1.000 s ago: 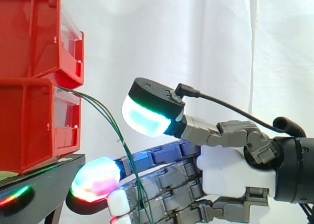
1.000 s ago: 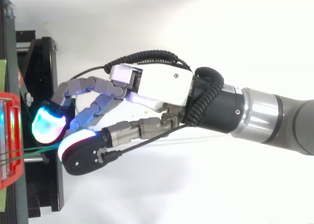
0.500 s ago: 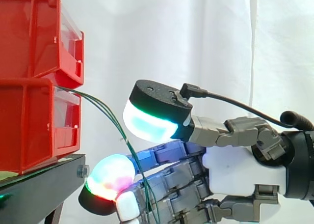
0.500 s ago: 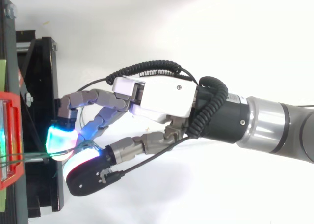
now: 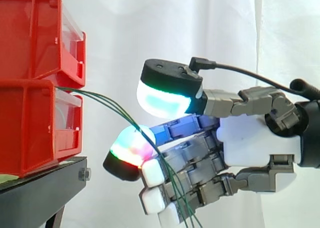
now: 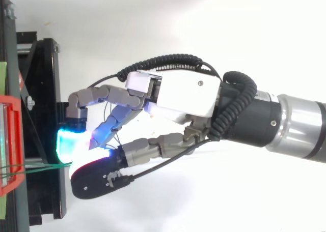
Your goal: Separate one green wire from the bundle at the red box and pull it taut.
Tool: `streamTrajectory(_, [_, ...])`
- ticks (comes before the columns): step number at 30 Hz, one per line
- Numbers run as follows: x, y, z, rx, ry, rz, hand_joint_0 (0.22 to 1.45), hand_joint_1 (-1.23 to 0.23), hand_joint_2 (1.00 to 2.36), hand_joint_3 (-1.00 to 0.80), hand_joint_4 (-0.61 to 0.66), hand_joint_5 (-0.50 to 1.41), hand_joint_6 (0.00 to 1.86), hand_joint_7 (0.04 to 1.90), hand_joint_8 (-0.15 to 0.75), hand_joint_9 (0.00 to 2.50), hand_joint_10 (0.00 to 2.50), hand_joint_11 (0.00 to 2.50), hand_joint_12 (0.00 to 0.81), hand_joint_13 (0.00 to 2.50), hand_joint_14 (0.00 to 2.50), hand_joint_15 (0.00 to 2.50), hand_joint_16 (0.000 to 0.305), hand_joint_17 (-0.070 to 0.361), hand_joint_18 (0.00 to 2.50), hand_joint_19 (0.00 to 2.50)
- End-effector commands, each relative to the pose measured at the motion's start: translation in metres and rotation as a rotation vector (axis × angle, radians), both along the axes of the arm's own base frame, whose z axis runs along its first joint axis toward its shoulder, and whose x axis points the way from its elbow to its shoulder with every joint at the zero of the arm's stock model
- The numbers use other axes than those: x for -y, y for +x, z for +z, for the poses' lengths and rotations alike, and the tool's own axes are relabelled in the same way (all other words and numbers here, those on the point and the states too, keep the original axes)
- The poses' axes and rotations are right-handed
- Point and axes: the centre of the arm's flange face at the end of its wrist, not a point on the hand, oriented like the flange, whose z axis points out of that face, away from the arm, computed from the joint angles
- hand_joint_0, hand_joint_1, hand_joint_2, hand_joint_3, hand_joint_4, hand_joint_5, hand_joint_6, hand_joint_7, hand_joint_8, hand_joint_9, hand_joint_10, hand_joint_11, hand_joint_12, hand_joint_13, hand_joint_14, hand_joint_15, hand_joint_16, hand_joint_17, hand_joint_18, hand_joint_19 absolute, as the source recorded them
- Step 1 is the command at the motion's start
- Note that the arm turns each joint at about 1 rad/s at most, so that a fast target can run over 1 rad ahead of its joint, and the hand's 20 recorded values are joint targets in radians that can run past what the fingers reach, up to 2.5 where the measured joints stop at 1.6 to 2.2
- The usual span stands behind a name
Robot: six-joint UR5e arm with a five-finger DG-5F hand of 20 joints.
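From the side, the green wires (image 5: 82,93) leave the front of the lower red bin (image 5: 30,128) on the left. They slope right and downward across the fingers (image 5: 200,153) and hang off below, while the hand (image 5: 255,143) reaches left, wide, its thumb clear above them and pinching nothing. From above, the wires (image 6: 41,165) run straight from the bin (image 6: 10,140) rightward over the stand (image 6: 46,89) to the hand's (image 6: 188,92) glowing tips.

Bright white curtain (image 5: 200,28) behind, black stand (image 5: 35,194) at lower left.
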Motion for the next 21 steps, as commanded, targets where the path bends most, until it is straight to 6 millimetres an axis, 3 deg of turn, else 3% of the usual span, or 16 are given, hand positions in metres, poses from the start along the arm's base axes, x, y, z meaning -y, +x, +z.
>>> streamTrajectory(1, [-0.001,-0.003,0.012,0.003,0.000,0.000,0.60,-0.68,1.02,-0.29,0.18,-0.15,0.71,1.23,0.340,0.94,0.01,0.58,0.377,0.96,0.02,0.51,0.057,0.128,0.80,0.42])
streamTrajectory(7, [-0.003,-0.006,0.009,-0.025,-0.009,-0.017,0.57,-0.71,1.01,-0.38,0.21,-0.16,0.74,1.16,0.339,0.93,0.01,0.58,0.376,0.95,0.02,0.51,0.058,0.130,0.81,0.43])
streamTrajectory(12, [-0.003,-0.008,0.006,-0.030,-0.021,-0.035,0.54,-0.68,1.00,-0.47,0.22,-0.14,0.63,1.26,0.340,0.95,0.02,0.61,0.377,1.02,0.02,0.58,0.059,0.133,0.82,0.43])
streamTrajectory(15, [-0.004,-0.012,-0.013,-0.047,-0.032,-0.032,0.54,-0.68,1.00,-0.48,0.21,-0.14,0.61,1.29,0.346,0.98,0.02,0.66,0.380,1.06,0.02,0.62,0.059,0.134,0.83,0.43])
streamTrajectory(18, [-0.005,-0.003,-0.033,0.008,-0.010,-0.031,0.54,-0.68,1.00,-0.47,0.21,-0.14,0.61,1.29,0.346,1.03,0.02,0.79,0.387,1.14,0.02,0.72,0.060,0.134,0.85,0.44])
streamTrajectory(21, [-0.007,0.003,-0.037,0.051,0.004,-0.022,0.55,-0.67,1.00,-0.47,0.21,-0.14,0.60,1.29,0.349,1.11,0.02,0.98,0.393,1.23,0.02,0.87,0.059,0.134,0.87,0.45])
